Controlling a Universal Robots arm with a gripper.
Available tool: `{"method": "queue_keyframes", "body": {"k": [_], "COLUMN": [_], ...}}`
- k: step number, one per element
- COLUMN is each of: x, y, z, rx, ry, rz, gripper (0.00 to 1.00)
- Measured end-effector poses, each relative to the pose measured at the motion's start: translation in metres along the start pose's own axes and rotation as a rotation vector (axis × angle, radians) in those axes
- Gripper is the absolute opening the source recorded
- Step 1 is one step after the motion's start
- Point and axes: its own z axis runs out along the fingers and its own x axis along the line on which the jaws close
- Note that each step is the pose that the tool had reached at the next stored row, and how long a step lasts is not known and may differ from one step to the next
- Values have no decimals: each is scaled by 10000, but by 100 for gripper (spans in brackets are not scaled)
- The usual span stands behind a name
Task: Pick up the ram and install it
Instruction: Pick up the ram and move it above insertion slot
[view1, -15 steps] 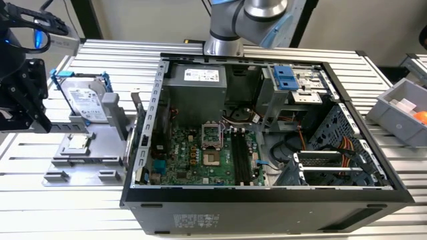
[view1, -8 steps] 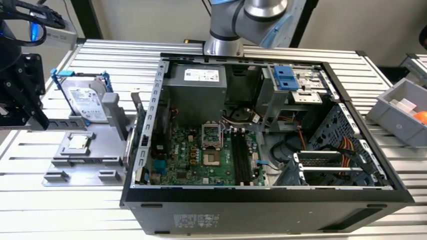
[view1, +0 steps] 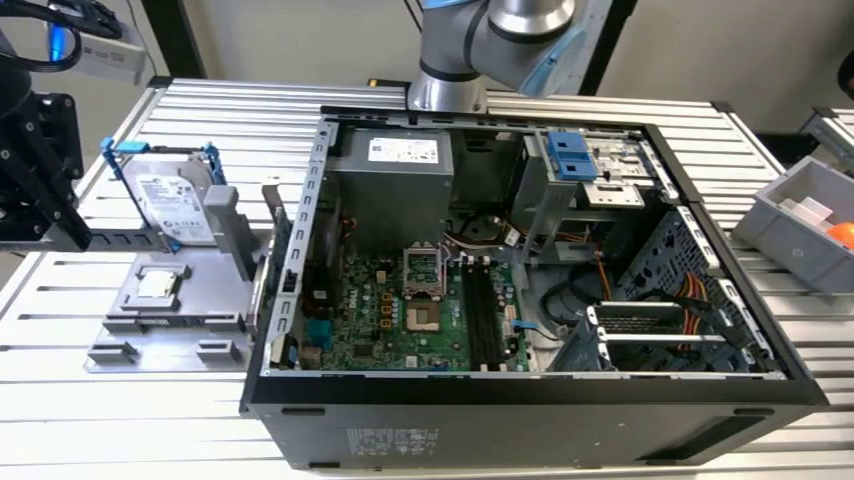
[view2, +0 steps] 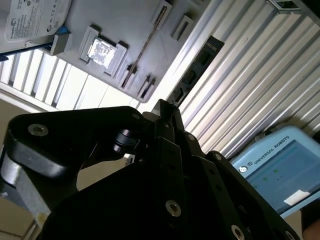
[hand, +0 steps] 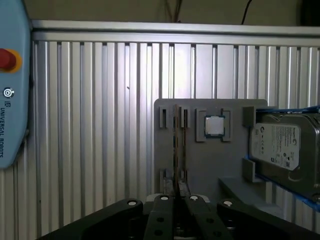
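One ram (hand: 176, 145) stick stands on edge in a slot of a grey fixture plate (hand: 210, 165), showing as a thin dark strip. In the exterior view it lies along the front part of the plate (view1: 174, 320), and another juts from my gripper at the left. My gripper (hand: 178, 200) hangs well above the plate, holding the other stick by its end. In the second wrist view the gripper (view2: 167, 107) shows side-on, shut on its ram stick, with the one in the plate beyond it. Long black slots (view1: 483, 310) lie on the green motherboard (view1: 387, 310) inside the case.
A hard drive (hand: 280, 145) in a blue bracket and a small square chip (hand: 215, 126) share the fixture plate. A blue teach pendant (hand: 10, 100) lies on the ribbed table. A black frame (view1: 34, 170) stands at the exterior view's left, a grey bin (view1: 801, 225) at its right.
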Motion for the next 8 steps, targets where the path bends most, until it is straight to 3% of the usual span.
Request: {"method": "queue_keyframes", "body": {"k": [5,8], "x": [-2,-3], "y": [2,2], "z": [-61,-67], "rx": [-1,2], "ry": [1,-2], "rz": [0,0], "gripper": [0,0]}}
